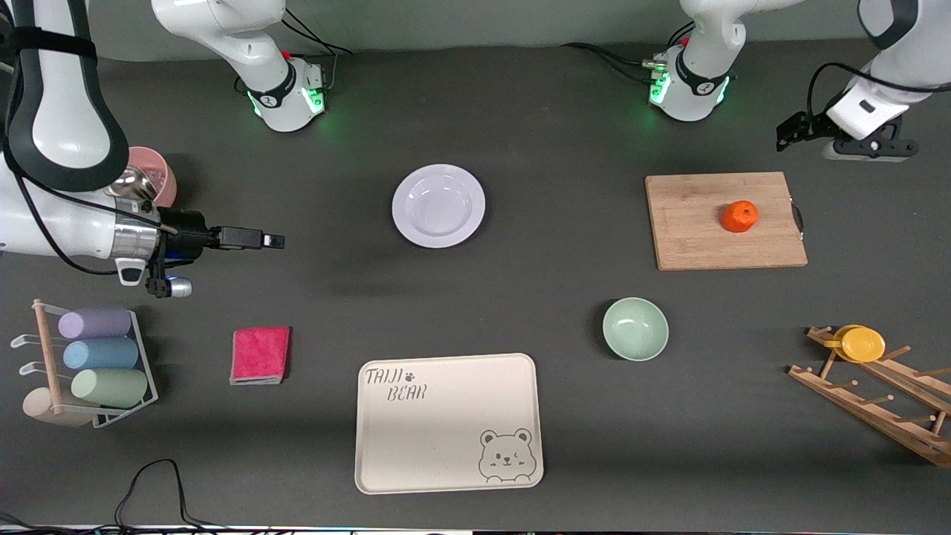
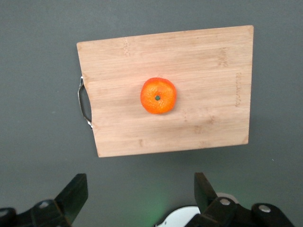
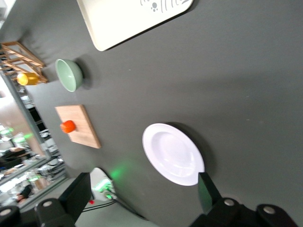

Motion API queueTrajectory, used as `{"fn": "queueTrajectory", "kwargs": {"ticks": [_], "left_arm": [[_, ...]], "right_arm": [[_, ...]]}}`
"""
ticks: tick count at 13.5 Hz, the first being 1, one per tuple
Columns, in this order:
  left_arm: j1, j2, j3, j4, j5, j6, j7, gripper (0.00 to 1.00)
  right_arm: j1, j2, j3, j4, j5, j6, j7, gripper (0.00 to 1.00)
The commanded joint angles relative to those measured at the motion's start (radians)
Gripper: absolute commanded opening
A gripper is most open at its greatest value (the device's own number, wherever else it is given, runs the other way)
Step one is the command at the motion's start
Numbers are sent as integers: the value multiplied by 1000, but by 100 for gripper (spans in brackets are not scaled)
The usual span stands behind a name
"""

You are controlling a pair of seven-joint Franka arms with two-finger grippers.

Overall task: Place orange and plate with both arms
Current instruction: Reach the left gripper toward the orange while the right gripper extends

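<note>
The orange (image 1: 740, 216) sits on the board (image 1: 724, 221), a bit toward the handle edge, stem dimple up, and nothing touches it. The plate (image 1: 438, 206) lies flat on the bare tabletop (image 1: 565, 312), between the two arm bases and nearer to the front camera than them, well apart from the board. My left gripper (image 2: 139, 198) hangs high over the tabletop just beside the board, fingers spread wide and holding nothing. My right gripper (image 1: 273, 241) is in the air at the right arm's end, pointing toward the plate but well apart from it; in the right wrist view its fingers also stand wide with nothing between them. I judge that nothing is grasped yet. The risks I see: the orange is round and can roll off the board if one finger touches it first, so I must center over it before closing. The plate is glossy and flat on the tabletop, so a finger may slide over the rim or push the plate away instead of catching it. The bowl (image 1: 635, 328) and the tray (image 1: 448, 423) lie nearer to the camera; a low carry could hit them.
</note>
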Motion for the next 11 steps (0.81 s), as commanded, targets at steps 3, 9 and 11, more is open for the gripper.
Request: {"fn": "queueTrajectory", "kwargs": {"ticks": [3,9,11], "left_arm": [[9,81,-10,-70,13,180,-15,100],[-21,276,-13,-103,13,429,-88,100],[-33,350,-13,-107,13,522,-93,100]], "right_arm": [[-11,68,-47,-2,163,-42,-88,100],[-9,144,-74,-97,469,-88,-258,100],[-9,145,-77,-156,591,-125,-327,100]]}}
